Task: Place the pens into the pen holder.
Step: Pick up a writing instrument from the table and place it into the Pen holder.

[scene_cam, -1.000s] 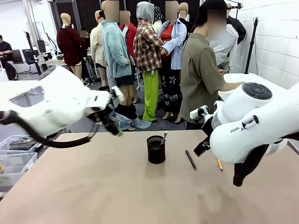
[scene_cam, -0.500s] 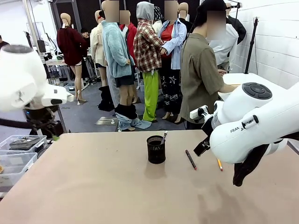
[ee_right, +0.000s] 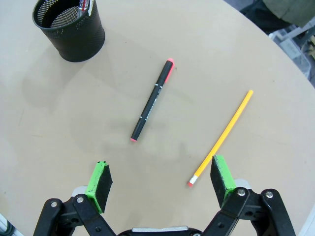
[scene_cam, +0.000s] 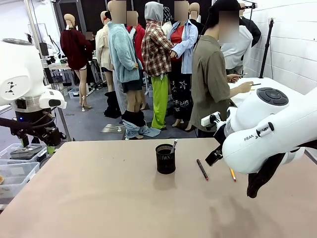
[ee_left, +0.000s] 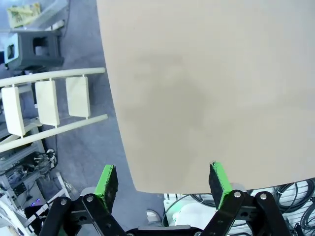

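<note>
The black mesh pen holder (scene_cam: 165,158) (ee_right: 70,28) stands mid-table with a silver pen (scene_cam: 174,146) (ee_right: 84,5) leaning inside it. To its right, a black pen with red ends (scene_cam: 202,169) (ee_right: 152,100) and a yellow pencil (scene_cam: 233,174) (ee_right: 222,137) lie flat on the table. My right gripper (ee_right: 161,179) hovers open above the table, and the pencil's eraser end lies just inside its right pad. My left gripper (ee_left: 163,181) (scene_cam: 48,144) is open and empty at the table's left edge, far from the holder.
The bulky right arm (scene_cam: 267,129) overhangs the table's right side. Clear plastic bins (scene_cam: 15,171) sit off the left edge, and white racks (ee_left: 49,101) stand on the floor there. A person (scene_cam: 213,74) stands beyond the far edge, turned toward another table.
My left arm has swung back from near the holder to the table's left edge. The right arm, pens and holder have not moved.
</note>
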### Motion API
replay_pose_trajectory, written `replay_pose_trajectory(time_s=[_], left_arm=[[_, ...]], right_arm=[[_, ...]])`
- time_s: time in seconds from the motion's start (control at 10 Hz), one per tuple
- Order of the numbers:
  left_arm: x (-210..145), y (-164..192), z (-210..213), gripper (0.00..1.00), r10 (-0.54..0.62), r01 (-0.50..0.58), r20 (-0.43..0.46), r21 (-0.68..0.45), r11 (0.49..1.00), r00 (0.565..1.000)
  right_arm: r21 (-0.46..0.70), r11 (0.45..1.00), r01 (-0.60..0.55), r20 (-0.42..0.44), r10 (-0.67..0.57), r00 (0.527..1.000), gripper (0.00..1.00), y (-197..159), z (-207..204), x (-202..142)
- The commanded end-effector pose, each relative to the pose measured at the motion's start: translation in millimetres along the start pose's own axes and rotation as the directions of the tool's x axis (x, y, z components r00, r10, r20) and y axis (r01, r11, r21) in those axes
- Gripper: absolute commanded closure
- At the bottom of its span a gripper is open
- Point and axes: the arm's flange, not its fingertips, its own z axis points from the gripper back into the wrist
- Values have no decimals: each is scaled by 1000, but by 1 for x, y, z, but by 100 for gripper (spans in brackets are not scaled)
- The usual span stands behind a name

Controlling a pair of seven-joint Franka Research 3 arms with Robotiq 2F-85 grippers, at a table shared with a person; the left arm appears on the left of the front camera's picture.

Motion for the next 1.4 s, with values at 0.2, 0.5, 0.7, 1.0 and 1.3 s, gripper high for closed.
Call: replay_pose_trajectory(time_s=[0.2,0.5,0.7,1.0,1.3], left_arm=[[-1,0,5,4,-5,5,-9,14,1000,1000],[-1,0,5,4,-5,5,-9,14,1000,1000],[-1,0,5,4,-5,5,-9,14,1000,1000],[-1,0,5,4,-5,5,-9,14,1000,1000],[-1,0,5,4,-5,5,-9,14,1000,1000]], right_arm=[[1,1000,-2,-1,2,1000,0,1,0,-1],[1,1000,-2,-1,2,1000,0,1,0,-1],[0,1000,0,0,0,1000,0,0,0,0],[-36,986,164,-77,-166,983,0,-29,-13,24],[-101,945,312,-217,-326,920,0,-63,-38,37]])
